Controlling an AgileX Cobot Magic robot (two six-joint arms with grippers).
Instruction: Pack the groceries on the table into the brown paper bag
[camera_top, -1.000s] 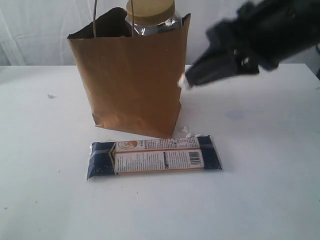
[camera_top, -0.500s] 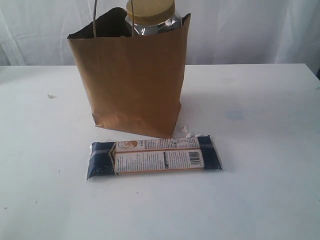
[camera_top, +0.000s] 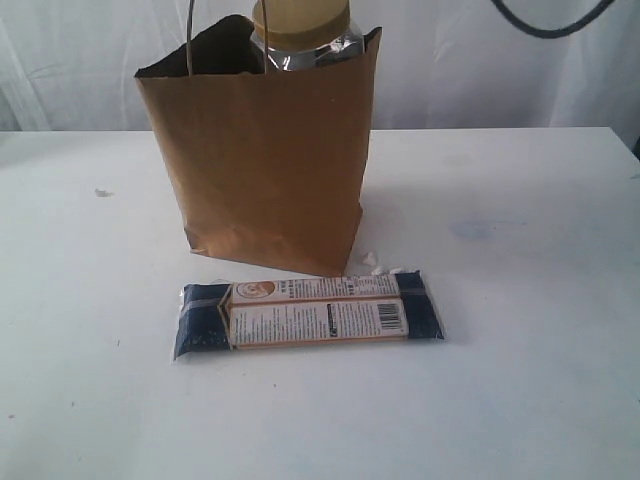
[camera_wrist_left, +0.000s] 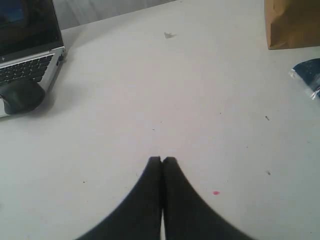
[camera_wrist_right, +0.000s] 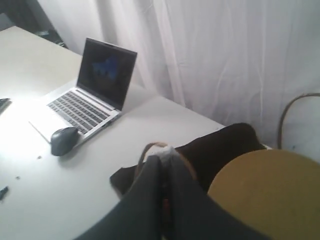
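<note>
The brown paper bag (camera_top: 265, 160) stands upright at the back of the table (camera_top: 520, 300). The clear jar's mustard-yellow lid (camera_top: 300, 20) pokes out of its top. The long navy-orange packet (camera_top: 310, 315) lies flat in front of the bag. My right gripper (camera_wrist_right: 162, 160) hovers above the bag's dark mouth (camera_wrist_right: 225, 145), beside the yellow lid (camera_wrist_right: 270, 190). It is shut on a small white thing at its tips, and I cannot tell what that is. My left gripper (camera_wrist_left: 162, 160) is shut and empty over bare table, away from the bag (camera_wrist_left: 292, 22) and the packet (camera_wrist_left: 309, 75). Neither gripper shows in the exterior view.
A laptop (camera_wrist_left: 27, 45) with a dark mouse (camera_wrist_left: 20, 95) sits at the table's far left side, also seen as laptop (camera_wrist_right: 95, 85) and mouse (camera_wrist_right: 64, 140). White scraps (camera_top: 372, 260) lie at the bag's foot. A black cable (camera_top: 550, 20) loops at the top right. White curtains hang behind.
The right arm, at the bag's right with a white bit at its tip one second ago, has risen out of the exterior view. Only its cable shows now. Bag and packet are unmoved.
</note>
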